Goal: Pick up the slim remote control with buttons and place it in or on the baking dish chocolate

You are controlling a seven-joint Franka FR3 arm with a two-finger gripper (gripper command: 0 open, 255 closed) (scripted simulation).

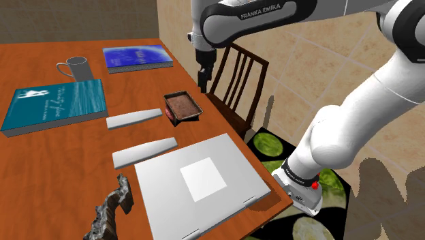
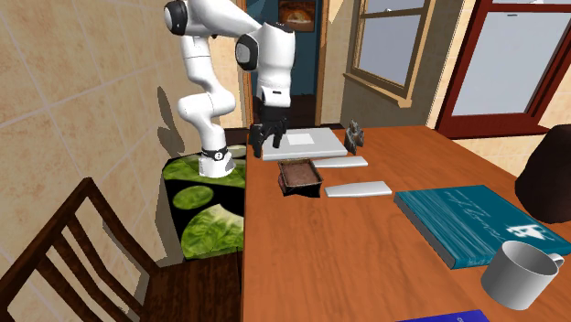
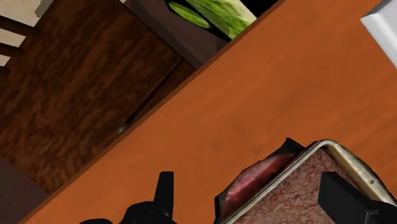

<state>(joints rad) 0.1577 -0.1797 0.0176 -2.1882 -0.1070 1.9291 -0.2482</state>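
Observation:
Two slim pale grey remotes lie on the orange table: one [image 1: 134,118] [image 2: 357,189] beside the baking dish, the other [image 1: 144,152] [image 2: 343,163] nearer the white slab. No buttons can be made out on either. The baking dish [image 1: 182,106] [image 2: 300,175] [image 3: 305,184] is a small metal pan with brown filling, close to the table's chair-side edge. My gripper [image 1: 203,75] [image 2: 268,137] [image 3: 251,194] hangs open above that edge, just past the dish. In the wrist view a corner of the dish lies between the fingers [image 3: 164,191], untouched. Nothing is held.
A flat white slab [image 1: 197,181] [image 2: 307,142] lies near the stand, with a dark figurine [image 1: 112,208] [image 2: 354,134] beside it. A teal book [image 1: 54,103] [image 2: 480,222], a blue book [image 1: 136,57] and a grey mug [image 1: 76,68] [image 2: 517,272] lie farther off. A wooden chair [image 1: 238,78] [image 2: 73,247] stands at the table's edge.

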